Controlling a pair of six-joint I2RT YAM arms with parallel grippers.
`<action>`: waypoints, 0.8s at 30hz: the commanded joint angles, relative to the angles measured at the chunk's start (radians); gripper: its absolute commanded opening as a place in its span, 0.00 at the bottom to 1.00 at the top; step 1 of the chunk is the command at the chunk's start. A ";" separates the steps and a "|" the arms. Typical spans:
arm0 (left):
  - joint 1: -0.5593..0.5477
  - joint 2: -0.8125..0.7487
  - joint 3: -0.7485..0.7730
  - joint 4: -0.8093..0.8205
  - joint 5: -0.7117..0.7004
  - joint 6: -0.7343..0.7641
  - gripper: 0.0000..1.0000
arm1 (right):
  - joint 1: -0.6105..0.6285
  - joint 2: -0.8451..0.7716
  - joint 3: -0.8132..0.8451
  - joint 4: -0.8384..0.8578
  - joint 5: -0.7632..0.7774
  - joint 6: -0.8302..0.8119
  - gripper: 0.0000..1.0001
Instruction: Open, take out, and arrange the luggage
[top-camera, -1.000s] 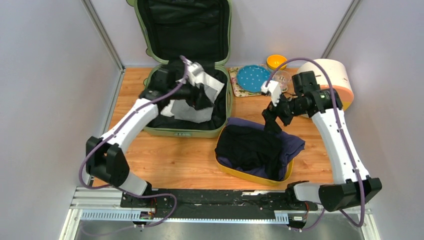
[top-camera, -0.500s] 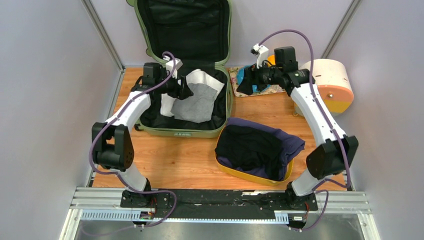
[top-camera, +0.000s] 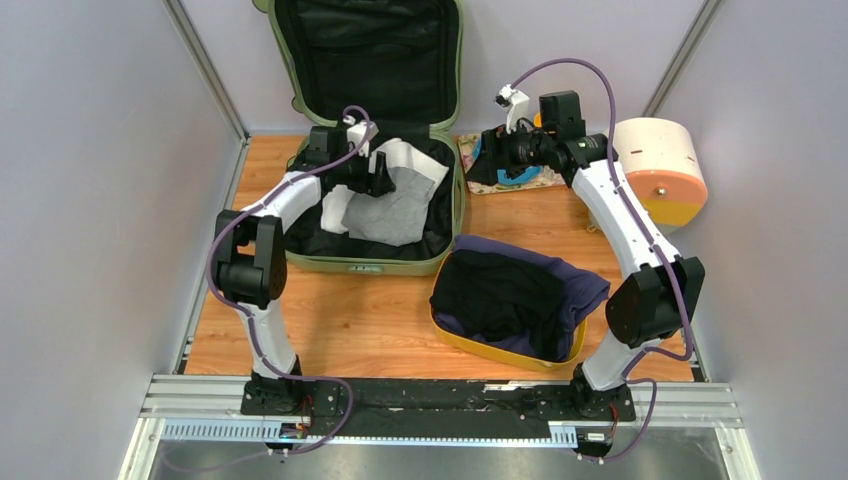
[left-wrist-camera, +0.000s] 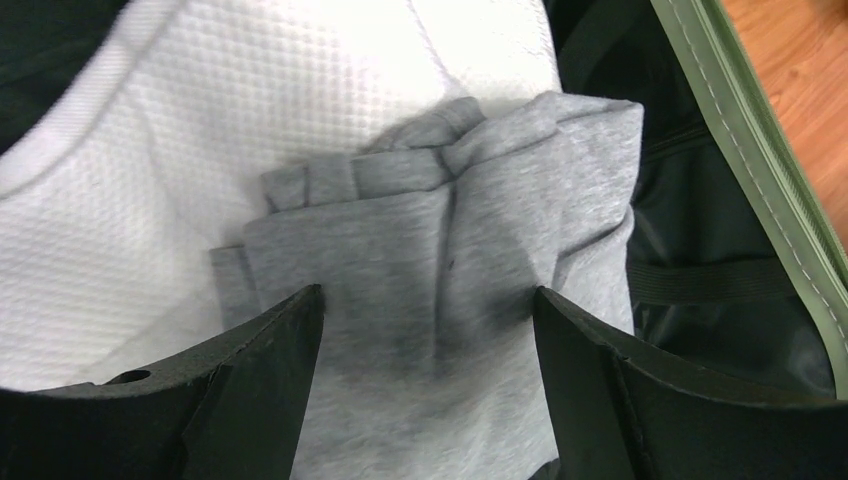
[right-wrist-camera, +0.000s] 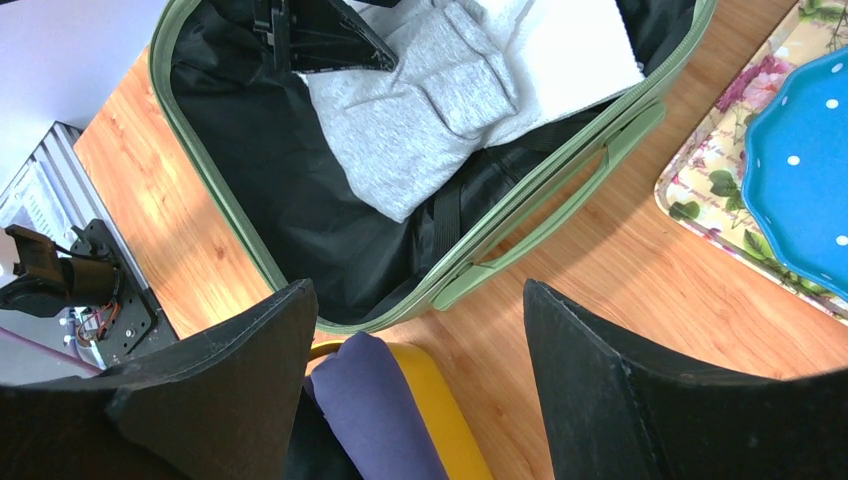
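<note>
The sage-green hard-shell suitcase (top-camera: 370, 265) is laid open at the far left of the wooden tabletop (top-camera: 350, 320), lid stood upright. The left pincer (left-wrist-camera: 425, 300) is held wide open over a folded grey knit garment (left-wrist-camera: 480, 250) inside, nothing gripped. The right pincer (right-wrist-camera: 415, 300) is spread open too, empty, to the suitcase's right.

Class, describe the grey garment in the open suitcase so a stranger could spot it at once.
Find the open sage-green luggage at the table's far left. Inside it lies a folded grey garment. It alone is grey, lying on a white waffle-textured cloth.
</note>
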 joint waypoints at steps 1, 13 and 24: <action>-0.043 0.024 0.050 0.034 -0.008 0.018 0.84 | 0.006 -0.025 0.021 0.026 -0.004 -0.012 0.79; -0.063 0.052 0.056 0.011 -0.076 0.042 0.35 | 0.005 -0.022 0.026 0.016 0.007 -0.026 0.79; 0.032 -0.212 -0.200 0.284 0.239 -0.125 0.00 | 0.005 -0.033 0.017 0.008 -0.008 -0.029 0.79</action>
